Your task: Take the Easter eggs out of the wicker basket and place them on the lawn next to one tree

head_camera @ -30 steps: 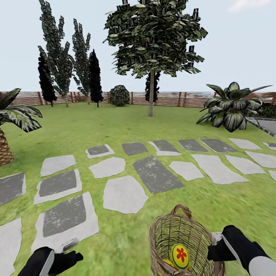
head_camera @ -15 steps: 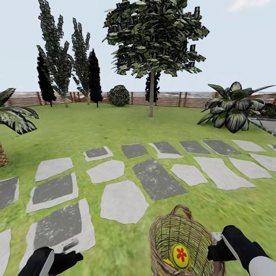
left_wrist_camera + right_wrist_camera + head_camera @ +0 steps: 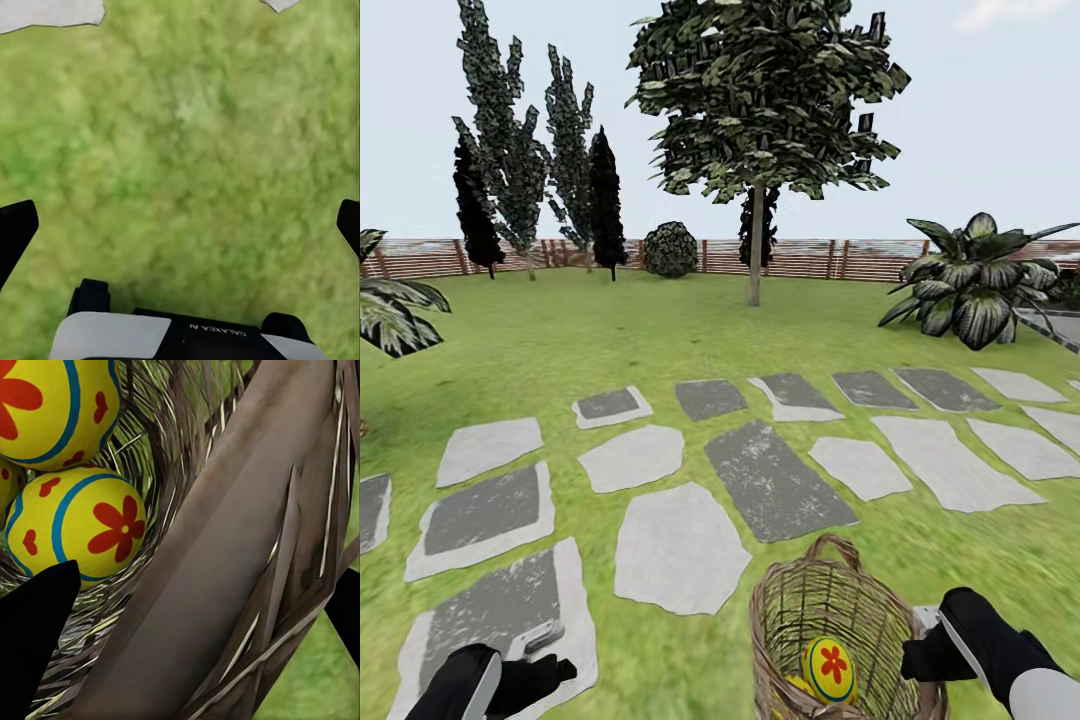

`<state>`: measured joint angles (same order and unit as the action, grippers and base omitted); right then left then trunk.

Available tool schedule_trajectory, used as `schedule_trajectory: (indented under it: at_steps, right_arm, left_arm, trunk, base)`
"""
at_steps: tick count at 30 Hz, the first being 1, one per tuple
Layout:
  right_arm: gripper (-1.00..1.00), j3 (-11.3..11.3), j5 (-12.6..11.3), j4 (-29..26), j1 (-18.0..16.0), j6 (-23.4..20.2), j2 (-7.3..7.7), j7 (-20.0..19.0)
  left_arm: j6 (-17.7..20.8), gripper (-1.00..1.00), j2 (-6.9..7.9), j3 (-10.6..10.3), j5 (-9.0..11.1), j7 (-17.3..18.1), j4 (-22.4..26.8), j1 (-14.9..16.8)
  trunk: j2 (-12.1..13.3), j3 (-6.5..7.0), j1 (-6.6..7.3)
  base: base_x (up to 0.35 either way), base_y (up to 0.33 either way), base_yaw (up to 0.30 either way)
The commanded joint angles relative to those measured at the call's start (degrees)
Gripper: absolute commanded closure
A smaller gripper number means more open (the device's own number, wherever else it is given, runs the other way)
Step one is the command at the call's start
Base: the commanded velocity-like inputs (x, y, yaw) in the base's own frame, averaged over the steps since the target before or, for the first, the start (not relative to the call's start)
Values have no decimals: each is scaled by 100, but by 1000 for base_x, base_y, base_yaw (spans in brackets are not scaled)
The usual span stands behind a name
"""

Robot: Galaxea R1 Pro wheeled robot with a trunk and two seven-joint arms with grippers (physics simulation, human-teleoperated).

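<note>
Right wrist view: the right end effector (image 3: 191,622) grips the rim of the wicker basket (image 3: 225,562), with Easter eggs (image 3: 86,525) inside. The left end effector (image 3: 180,225) hangs wide open over the lawn (image 3: 187,127), holding nothing.

1. Your left gripper (image 3: 545,655) is matte black with blunt fingers, and a pale grey plate sits just above its fingertips.
2. Behind it, your left arm (image 3: 460,685) wears a black shell edged by a white panel.
3. Your right gripper (image 3: 925,650) is black too, with a light grey block at the finger base.
4. Behind that, your right arm (image 3: 1025,680) turns from black to white.
5. Below your left fingertips (image 3: 15,232), the black wrist housing carries small pale lettering.
</note>
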<state>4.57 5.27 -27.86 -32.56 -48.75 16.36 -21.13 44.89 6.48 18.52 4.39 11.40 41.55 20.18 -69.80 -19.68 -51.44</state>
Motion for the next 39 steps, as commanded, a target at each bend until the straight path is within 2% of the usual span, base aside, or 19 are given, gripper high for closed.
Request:
schedule_trajectory:
  at_steps: [1,39]
  right_arm:
    - [100,27,9,-9,-4,-21,7,-49]
    - [100,27,9,-18,-4,-21,-1,-49]
  left_arm:
    - [37,-100,-2,13,44,-6,5,4]
    - [37,-100,2,20,44,-6,11,4]
  trunk:
    - [-4,-7,-4]
    - [-4,8,-4]
  base:
    - [337,0,0]
    - [337,0,0]
